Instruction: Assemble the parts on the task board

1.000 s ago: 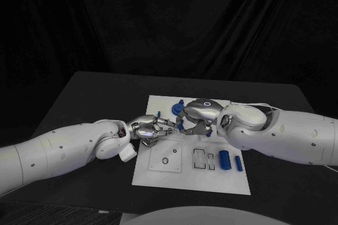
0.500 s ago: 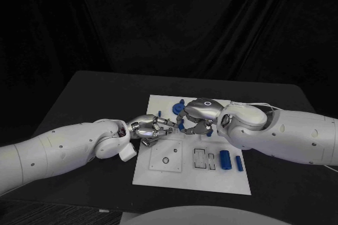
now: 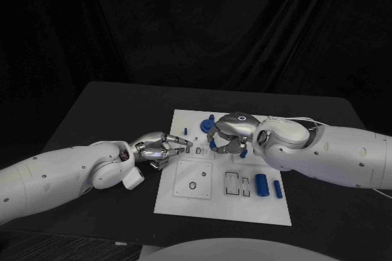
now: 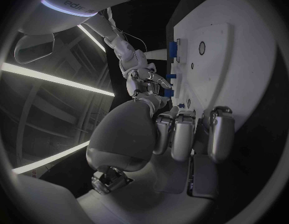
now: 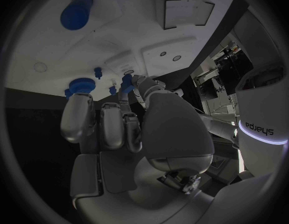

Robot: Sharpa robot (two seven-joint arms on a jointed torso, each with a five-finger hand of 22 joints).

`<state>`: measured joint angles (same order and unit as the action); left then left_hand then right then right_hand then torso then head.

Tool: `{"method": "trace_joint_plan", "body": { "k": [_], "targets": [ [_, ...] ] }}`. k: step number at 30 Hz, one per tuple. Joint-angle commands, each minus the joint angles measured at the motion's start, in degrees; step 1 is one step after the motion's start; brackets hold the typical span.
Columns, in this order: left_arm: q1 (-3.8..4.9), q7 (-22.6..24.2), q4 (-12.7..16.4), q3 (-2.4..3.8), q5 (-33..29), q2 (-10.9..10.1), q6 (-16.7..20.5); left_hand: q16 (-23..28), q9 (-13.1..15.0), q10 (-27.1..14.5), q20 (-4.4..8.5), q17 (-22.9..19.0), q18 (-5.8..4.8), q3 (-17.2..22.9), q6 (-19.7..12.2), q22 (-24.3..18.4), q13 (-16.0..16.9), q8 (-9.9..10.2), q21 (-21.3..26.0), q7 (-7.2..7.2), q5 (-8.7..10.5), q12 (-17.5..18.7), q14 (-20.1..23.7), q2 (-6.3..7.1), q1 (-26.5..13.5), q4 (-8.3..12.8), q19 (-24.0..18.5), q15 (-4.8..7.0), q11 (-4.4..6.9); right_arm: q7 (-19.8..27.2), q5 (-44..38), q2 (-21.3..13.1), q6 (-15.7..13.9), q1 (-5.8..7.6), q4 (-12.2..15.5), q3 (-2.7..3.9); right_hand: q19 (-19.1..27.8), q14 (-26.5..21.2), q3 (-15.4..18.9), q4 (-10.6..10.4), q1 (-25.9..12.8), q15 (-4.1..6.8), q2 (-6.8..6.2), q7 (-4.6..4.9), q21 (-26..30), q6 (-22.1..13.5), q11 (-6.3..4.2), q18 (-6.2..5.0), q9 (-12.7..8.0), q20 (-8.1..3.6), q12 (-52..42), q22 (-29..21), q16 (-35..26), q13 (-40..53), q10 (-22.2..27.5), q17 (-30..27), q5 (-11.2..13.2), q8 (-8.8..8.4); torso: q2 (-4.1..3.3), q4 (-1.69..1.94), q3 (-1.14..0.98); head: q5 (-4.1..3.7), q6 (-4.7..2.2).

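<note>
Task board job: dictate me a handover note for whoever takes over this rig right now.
Left hand: empty, fingers spread, at the board's left edge.
Right hand: over the board's far middle, among small blue pieces; cannot tell if it holds one.
Thick blue cylinder and thin blue cylinder lie loose on the board's right side, beside empty slots.
Left: seat them.

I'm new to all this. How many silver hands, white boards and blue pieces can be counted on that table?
Silver hands: 2 (left hand, right hand)
White task board: 1
Blue pieces in plain sight: 5 (thick cylinder, thin rod, small peg, round piece, small piece behind it); more blue shows partly hidden under the right hand and is not counted
Total: 8
</note>
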<state>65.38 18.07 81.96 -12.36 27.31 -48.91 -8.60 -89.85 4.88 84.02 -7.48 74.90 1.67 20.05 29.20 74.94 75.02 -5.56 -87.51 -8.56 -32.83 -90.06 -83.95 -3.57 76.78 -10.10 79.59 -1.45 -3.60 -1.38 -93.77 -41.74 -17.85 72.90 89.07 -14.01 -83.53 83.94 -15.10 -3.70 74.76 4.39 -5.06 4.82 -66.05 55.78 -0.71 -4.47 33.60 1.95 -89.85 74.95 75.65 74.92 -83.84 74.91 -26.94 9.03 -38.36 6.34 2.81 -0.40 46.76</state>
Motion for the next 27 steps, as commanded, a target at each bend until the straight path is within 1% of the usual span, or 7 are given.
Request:
{"method": "trace_joint_plan", "body": {
  "k": [1, 4, 7, 10, 14, 21, 27],
  "targets": [
    [0.45, 3.7, 2.2, 0.06, -0.2, -1.6, 4.4, -0.2, 0.1, 6.0, -0.35, 15.1, 0.33, 0.0, 0.8, 8.5, 15.0, -0.4, 0.2, -0.09, 0.07, 0.1, -6.0, 0.19, -0.5, 0.5, 0.3, -0.41, -0.52, -2.7, -0.8, 0.7, 2.8, -0.1, -1.1, 0.03, 0.1, 3.3, -0.3, 0.2, 1.2, -0.3, 0.26, -0.43, 0.4, 1.1, 0.43, 0.04, -0.1, 0.2, -0.1, 9.2, -0.3, 15.1, -6.1, 1.4, 0.4, -0.11, -0.02, 0.05, 0.09, 0.12, 0.11],
    [0.73, 4.4, 3.9, 0.06, -0.2, -3.1, 5.4, -0.2, 0.2, 6.0, -0.38, 15.1, 0.35, 0.0, 1.3, 8.5, 15.0, -0.5, 0.2, -0.01, 0.11, 0.1, -6.0, 0.24, -0.6, 0.5, 0.2, -0.44, -0.51, -3.4, -1.7, 1.5, 3.6, -0.11, -2.2, 0.02, 0.2, 3.2, -0.4, 0.3, 1.2, -0.32, 0.23, -0.34, 0.7, 1.0, 0.48, 0.0, -0.3, 0.21, 0.1, 9.1, -0.5, 14.9, -6.0, 1.2, 0.4, -0.26, -0.01, 0.1, 0.19, -0.01, 0.13],
    [0.95, 4.9, 5.4, 0.06, -0.2, -4.5, 6.1, -0.2, 0.3, 6.0, -0.43, 15.1, 0.34, 0.0, 1.9, 8.6, 15.0, -0.7, 0.2, 0.09, 0.17, 0.1, -6.0, 0.27, -0.8, 0.5, 0.3, -0.44, -0.48, -3.9, -2.2, 2.2, 4.0, -0.21, -3.0, 0.02, 0.3, 3.2, -0.4, 0.2, 1.2, -0.36, 0.2, -0.28, 0.8, 0.9, 0.54, -0.02, -0.4, 0.23, 0.1, 9.1, -0.6, 14.9, -6.0, 1.1, 0.6, -0.36, -0.03, -0.01, 0.26, 0.15, 0.14],
    [1.08, 5.1, 6.3, 0.06, -0.2, -5.4, 6.5, -0.2, 0.4, 6.0, -0.46, 15.1, 0.36, 0.0, 2.4, 8.5, 15.0, -0.8, 0.3, 0.11, 0.17, 0.1, -6.0, 0.28, -0.9, 0.6, 0.2, -0.44, -0.45, -4.2, -2.5, 2.6, 4.3, -0.27, -3.4, 0.02, 0.3, 3.2, -0.4, 0.2, 1.2, -0.38, 0.2, -0.26, 0.9, 0.9, 0.57, -0.03, -0.5, 0.25, 0.2, 9.1, -0.7, 14.8, -5.9, 1.0, 0.8, -0.41, -0.07, -0.03, 0.22, 0.34, 0.18],
    [1.2, 5.1, 7.1, 0.06, -0.2, -6.4, 7.0, -0.2, 0.5, 6.0, -0.49, 15.1, 0.37, 0.0, 2.9, 8.5, 15.0, -1.0, 0.3, 0.12, 0.14, 0.1, -6.0, 0.31, -0.9, 0.7, 0.2, -0.43, -0.43, -4.6, -2.6, 3.3, 4.6, -0.37, -4.0, 0.02, 0.3, 3.2, -0.4, 0.2, 1.2, -0.4, 0.2, -0.24, 1.0, 0.9, 0.58, -0.04, -0.6, 0.26, 0.2, 9.0, -0.7, 14.8, -5.9, 1.0, 0.9, -0.45, -0.07, 0.07, 0.07, 0.09, 0.19],
    [1.28, 5.2, 7.5, 0.06, -0.2, -6.9, 7.1, -0.2, 0.5, 6.0, -0.51, 15.1, 0.42, 0.1, 3.3, 8.4, 15.0, -1.1, 0.3, 0.12, 0.11, 0.1, -6.0, 0.31, -0.9, 0.8, 0.0, -0.42, -0.42, -4.8, -2.7, 4.1, 4.6, -0.87, -4.9, 0.02, 0.4, 3.1, -0.4, 0.2, 1.0, -0.5, 0.16, -0.12, 1.3, 0.9, 0.69, -0.08, -1.1, 0.33, 0.4, 9.0, -0.9, 14.7, -5.8, 0.8, 1.9, -0.77, 0.02, -0.25, 0.06, 0.28, 0.4],
    [1.3, 5.0, 7.3, 0.05, -0.2, -6.9, 6.9, -0.2, 0.6, 6.0, -0.53, 15.1, 0.5, 0.1, 3.7, 8.1, 15.0, -1.2, 0.4, 0.13, 0.07, 0.1, -6.0, 0.29, -0.9, 0.9, -0.4, -0.41, -0.41, -4.6, -2.7, 4.2, 4.2, -1.15, -4.8, 0.03, 0.4, 3.1, -0.4, 0.1, 1.0, -0.53, 0.17, -0.11, 1.3, 0.9, 0.72, -0.08, -1.3, 0.37, 0.3, 9.0, -1.0, 14.7, -5.8, 0.7, 2.4, -0.86, 0.03, -0.23, 0.03, 0.54, 0.32]
  ]
}}
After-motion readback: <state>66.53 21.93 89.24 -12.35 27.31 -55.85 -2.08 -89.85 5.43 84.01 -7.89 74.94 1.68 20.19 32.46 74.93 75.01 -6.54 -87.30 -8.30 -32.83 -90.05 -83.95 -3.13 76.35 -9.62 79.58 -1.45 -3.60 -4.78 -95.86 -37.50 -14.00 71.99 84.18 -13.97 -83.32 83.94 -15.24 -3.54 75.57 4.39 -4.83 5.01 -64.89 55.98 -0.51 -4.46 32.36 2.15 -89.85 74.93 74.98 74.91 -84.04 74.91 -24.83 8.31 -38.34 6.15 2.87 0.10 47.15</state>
